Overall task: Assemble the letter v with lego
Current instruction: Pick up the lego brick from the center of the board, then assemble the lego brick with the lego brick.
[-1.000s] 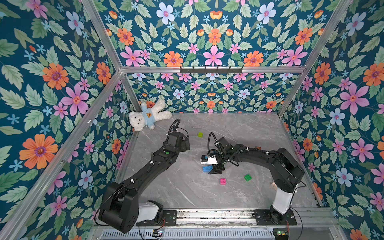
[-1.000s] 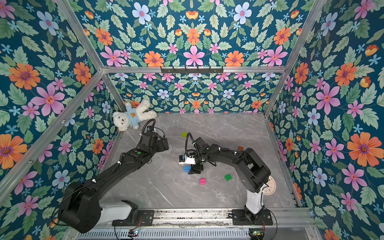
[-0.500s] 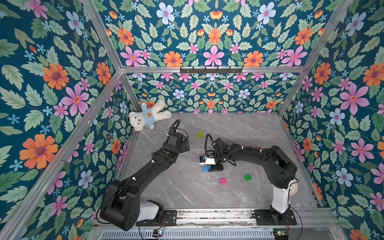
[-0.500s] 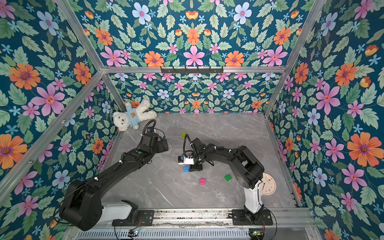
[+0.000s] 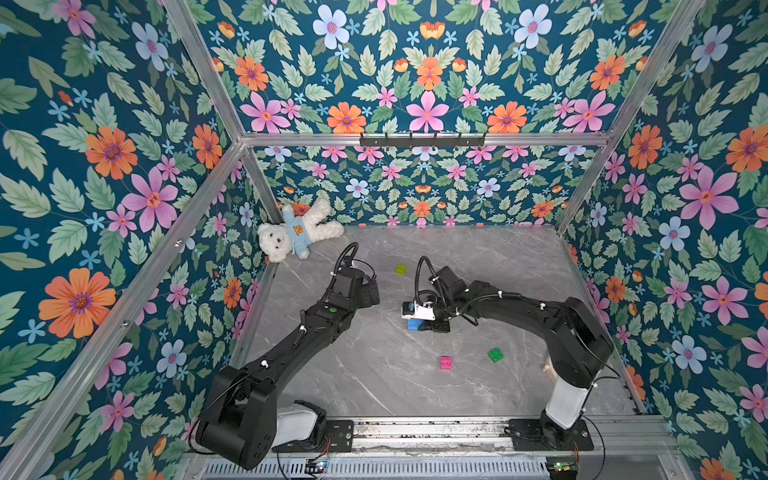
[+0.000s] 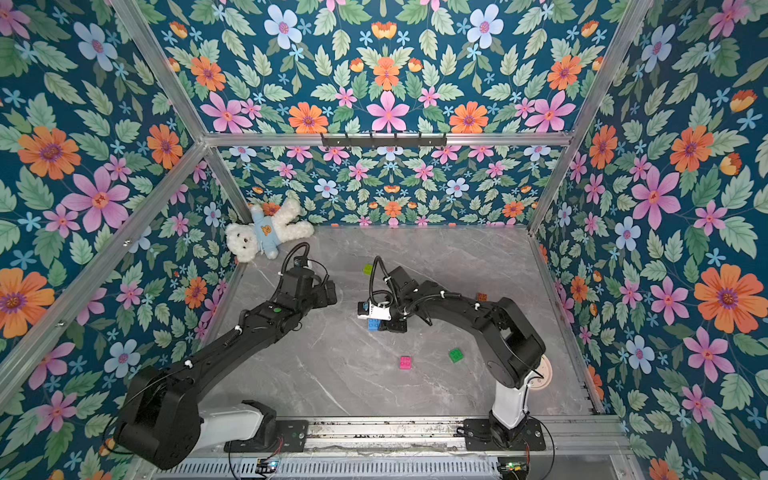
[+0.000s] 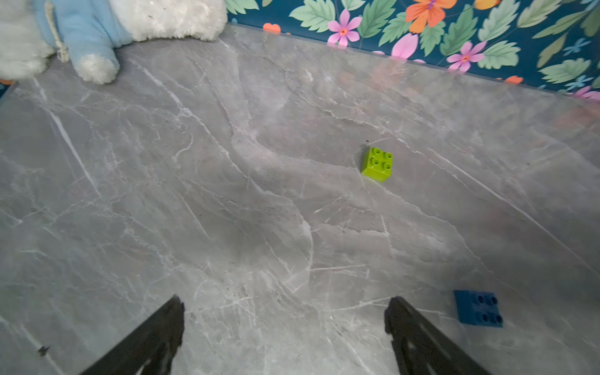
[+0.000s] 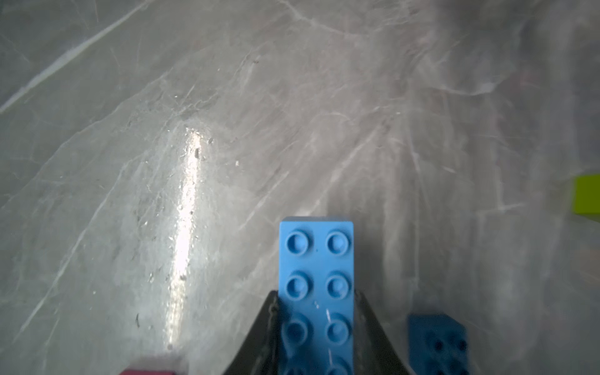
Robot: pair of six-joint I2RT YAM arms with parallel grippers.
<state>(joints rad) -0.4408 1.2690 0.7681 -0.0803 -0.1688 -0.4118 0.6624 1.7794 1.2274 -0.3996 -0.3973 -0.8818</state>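
Middle of worktop: right fingers pinch both long sides of the light-blue brick, with the dark blue brick just beside; left fingers spread wide, empty. The held brick is hard, glossy plastic with two stud rows. Probably light and slick, so best gripped on the flat sides. No V yet: pink brick, green brick and lime brick lie apart.

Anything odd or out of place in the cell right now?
Only the white teddy bear, sprawled in the far corner against the wall, unrelated to the build. A tan disc pokes out behind the right arm's base. The light-blue brick sits straight in the right gripper.
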